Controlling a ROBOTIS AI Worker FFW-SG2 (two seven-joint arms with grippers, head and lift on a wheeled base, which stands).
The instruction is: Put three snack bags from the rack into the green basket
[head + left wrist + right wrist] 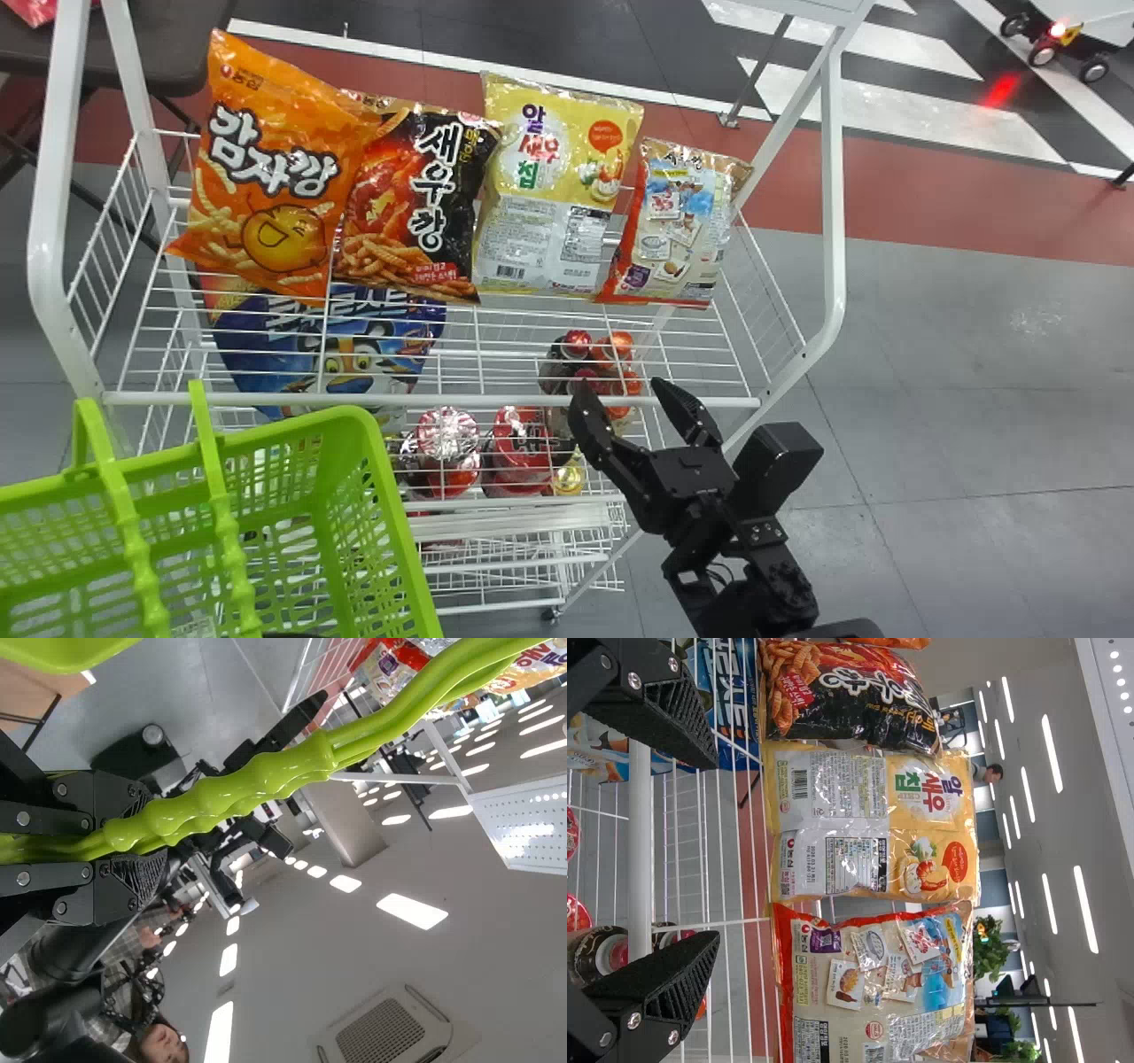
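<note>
Snack bags [416, 195] stand side by side on the rack [834, 204], the basket [361, 427] before its left end.

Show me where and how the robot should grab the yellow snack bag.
Likely by both side edges at mid-height, coming from the front: the yellow snack bag stands upright with its broad face toward the open right gripper. The black bag and red-edged bag sit close, so the fingers need care.

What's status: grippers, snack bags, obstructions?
Left gripper on green basket's handle. Right gripper open, empty, short of bags. Four snack bags standing on rack's upper level. Front rail close to right fingers, possible snag.
</note>
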